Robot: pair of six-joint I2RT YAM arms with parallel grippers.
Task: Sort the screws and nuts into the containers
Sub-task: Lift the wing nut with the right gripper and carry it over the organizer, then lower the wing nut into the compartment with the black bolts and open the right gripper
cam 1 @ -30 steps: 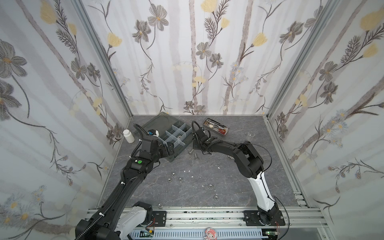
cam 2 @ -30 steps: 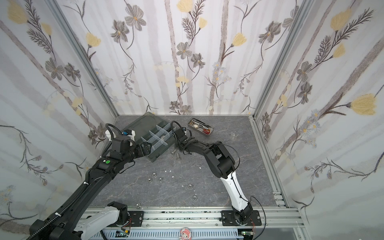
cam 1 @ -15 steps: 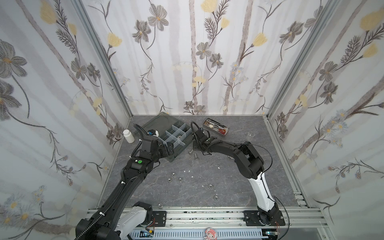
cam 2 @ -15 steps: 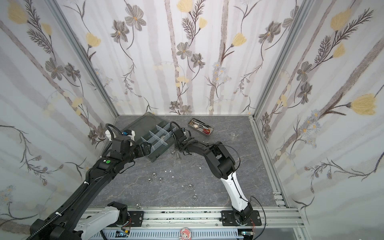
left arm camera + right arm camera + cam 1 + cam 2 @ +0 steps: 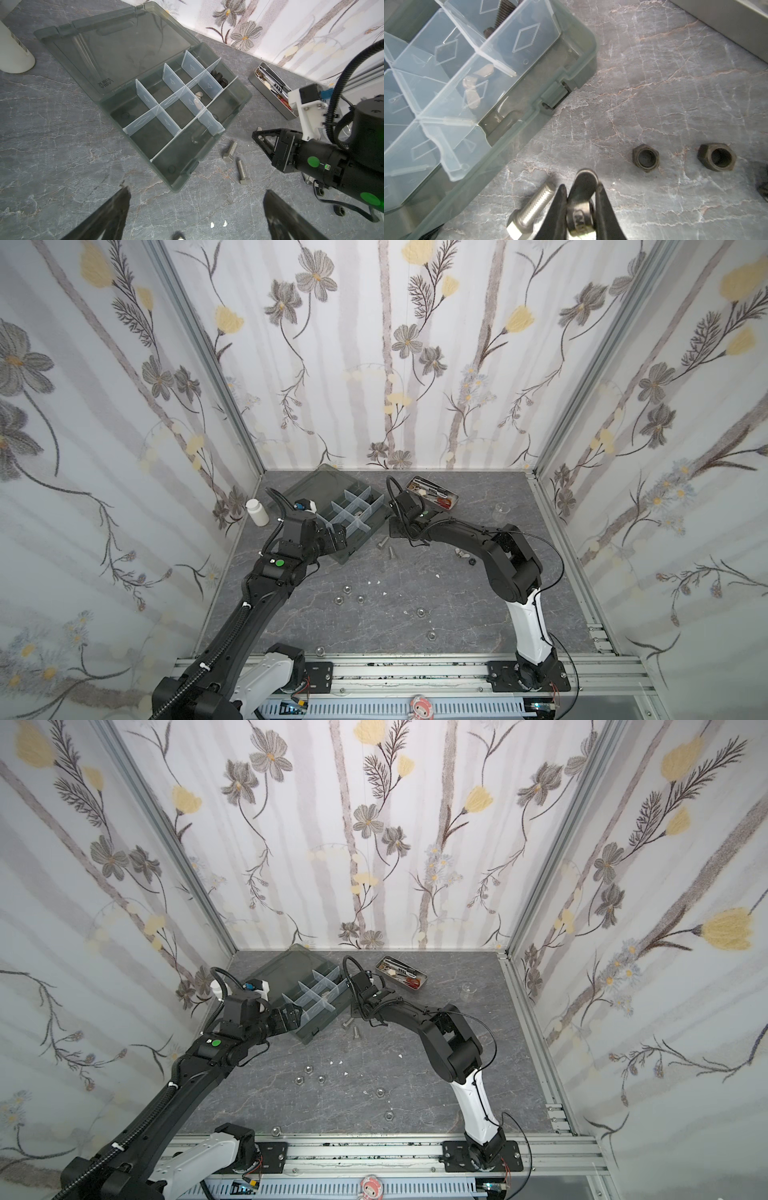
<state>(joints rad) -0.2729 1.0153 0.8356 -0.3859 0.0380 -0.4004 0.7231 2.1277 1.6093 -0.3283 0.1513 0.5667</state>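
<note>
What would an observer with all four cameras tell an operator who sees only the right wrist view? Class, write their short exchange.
Operator: My right gripper is shut on a silver wing nut, with one silver bolt beside it. Any more bolts?
Observer: Yes. The left wrist view shows two silver bolts lying close together, just off the organizer box's long side.
Operator: What is the left gripper doing?
Observer: The left gripper is open and empty, above the table near the box's corner.
</note>
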